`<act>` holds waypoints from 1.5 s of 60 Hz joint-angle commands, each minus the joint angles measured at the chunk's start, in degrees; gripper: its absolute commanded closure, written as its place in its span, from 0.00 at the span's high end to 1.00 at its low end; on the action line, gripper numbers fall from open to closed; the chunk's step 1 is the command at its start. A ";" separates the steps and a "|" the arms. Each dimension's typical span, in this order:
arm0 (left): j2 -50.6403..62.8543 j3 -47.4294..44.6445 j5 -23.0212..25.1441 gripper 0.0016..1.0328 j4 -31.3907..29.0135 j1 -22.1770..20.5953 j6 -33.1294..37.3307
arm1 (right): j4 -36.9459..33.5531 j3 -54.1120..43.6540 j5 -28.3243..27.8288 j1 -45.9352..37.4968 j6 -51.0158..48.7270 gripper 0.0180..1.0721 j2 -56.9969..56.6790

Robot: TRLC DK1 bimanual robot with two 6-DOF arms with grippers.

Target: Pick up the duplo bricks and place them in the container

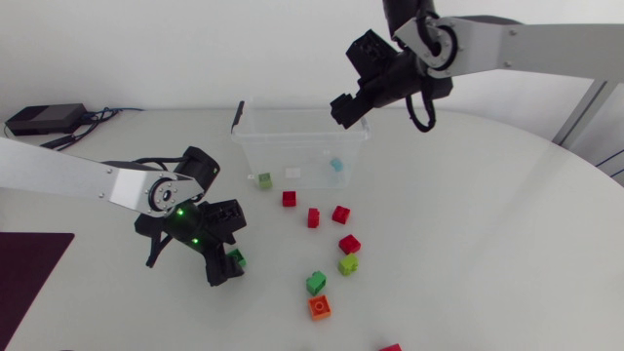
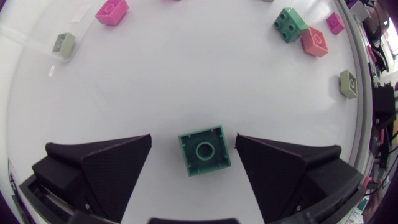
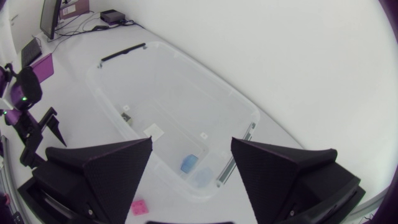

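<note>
The left arm [image 1: 58,175] is a long silver-grey tube with a round black joint, and little green lights [image 1: 181,213] glow on it. The right arm [image 1: 526,44] looks the same, with a black cable [image 1: 423,115] looping below. The left end effector [image 2: 193,135] and the right end effector [image 3: 191,142] each have two fat, dull black wedge fingers [image 2: 112,168].

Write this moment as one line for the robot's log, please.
left gripper: open, green brick between its fingers, on table | right gripper: open, above container | in container: blue brick, light green brick | other bricks loose on table
</note>
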 commanded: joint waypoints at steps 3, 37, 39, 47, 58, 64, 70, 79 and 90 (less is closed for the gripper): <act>2.19 -0.19 -0.51 0.74 0.68 -0.59 1.91 | -0.15 -8.94 -0.20 2.13 0.27 0.96 -8.34; -7.13 9.74 0.54 0.26 -3.89 -1.47 -0.90 | 5.65 -37.06 1.30 4.41 -1.75 0.95 -14.41; -7.83 11.24 0.89 0.26 -4.42 -1.39 -1.61 | 7.06 -37.06 1.21 4.24 -2.72 0.95 -12.91; -9.24 18.18 2.21 0.26 -6.26 -0.86 -3.89 | 9.52 -35.22 -0.99 2.74 -5.88 0.95 -6.50; -7.57 27.85 5.37 0.26 -6.09 0.90 -7.93 | 10.13 -31.26 -3.10 1.95 -8.78 0.95 0.54; -4.84 33.04 6.87 0.26 -4.51 1.69 -10.31 | 11.01 -30.03 -3.62 1.78 -9.84 0.95 2.38; -0.19 39.10 8.10 0.26 -4.24 1.95 -13.03 | 11.45 -28.27 -4.33 1.69 -10.27 0.95 4.14; 7.90 47.01 8.28 0.27 -3.36 1.95 -14.97 | 11.19 -25.55 -4.42 0.99 -11.42 0.95 7.39; 15.63 53.87 8.28 0.28 -2.40 2.31 -16.90 | 11.01 -23.88 -4.77 0.46 -12.38 0.86 9.59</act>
